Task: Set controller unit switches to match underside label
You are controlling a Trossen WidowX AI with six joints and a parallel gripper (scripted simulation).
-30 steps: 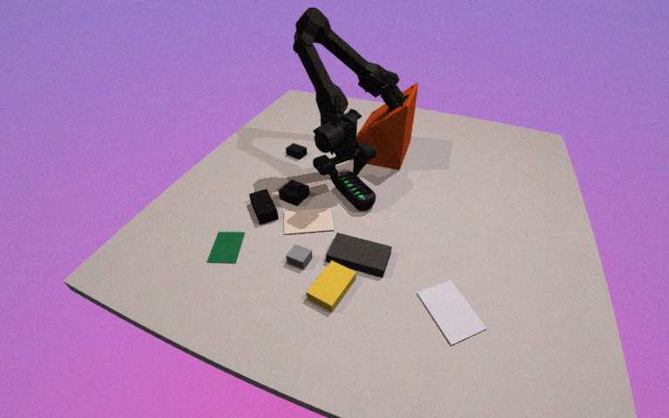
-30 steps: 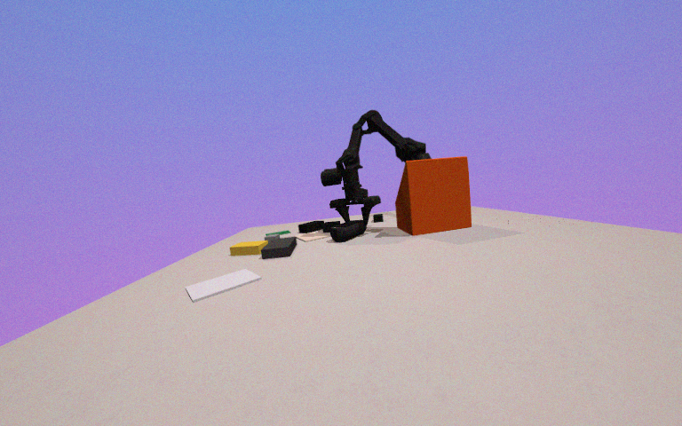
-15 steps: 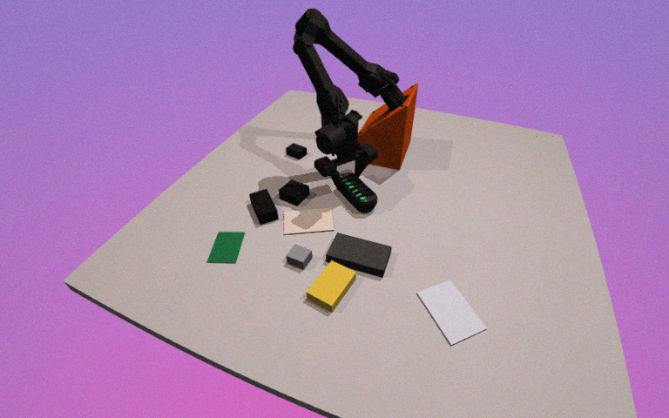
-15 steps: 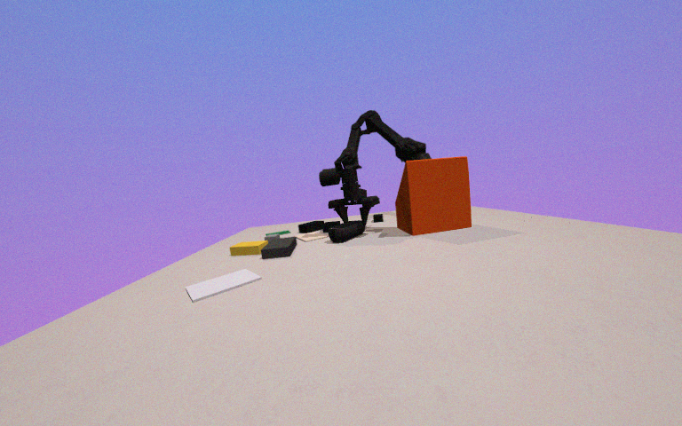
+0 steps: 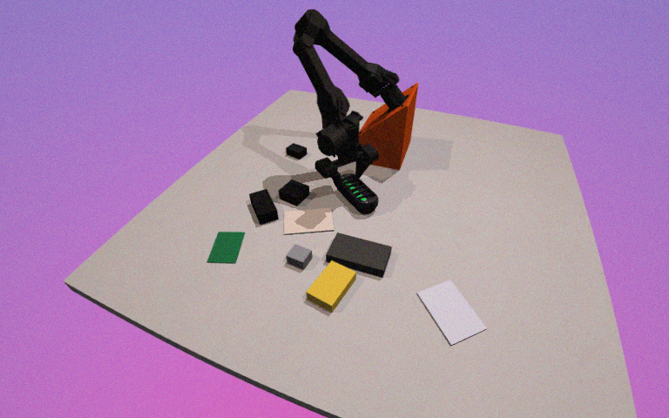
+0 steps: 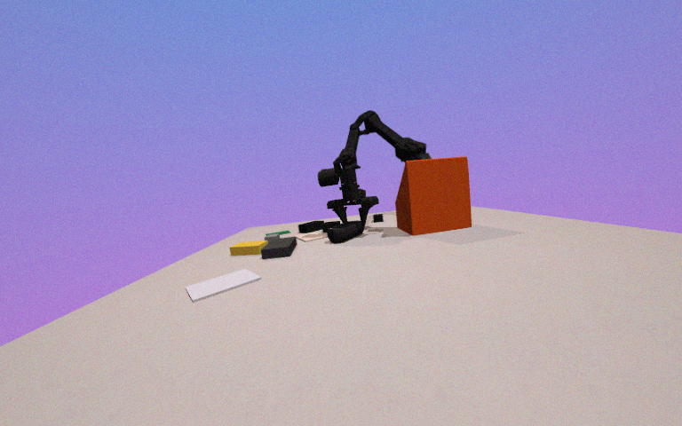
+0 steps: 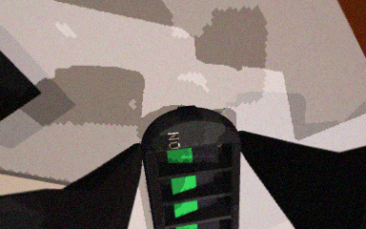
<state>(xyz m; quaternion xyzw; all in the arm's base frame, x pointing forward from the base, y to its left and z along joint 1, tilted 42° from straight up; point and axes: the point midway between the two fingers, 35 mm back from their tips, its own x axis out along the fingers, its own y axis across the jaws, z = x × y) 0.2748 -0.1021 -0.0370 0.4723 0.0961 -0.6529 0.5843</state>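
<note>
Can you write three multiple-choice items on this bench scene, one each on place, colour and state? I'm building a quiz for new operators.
1. Where does the flat yellow block lie?
A. Against the tall orange wedge-shaped block
B. Just in front of the flat dark grey slab
C. On the thin white card

2. What colour is the thin card at the left of the group?
A. Green
B. Blue
C. Red

3. What is the black parallel-jaw gripper doing?
A. Hanging open, far from everything
B. Shut on nothing
C. Shut on the dark grey rounded controller unit

Key: 1 B, the top view shows them adjacent. 2 A, the green card. 3 C, the wrist view shows fingers flanking the unit.
</note>
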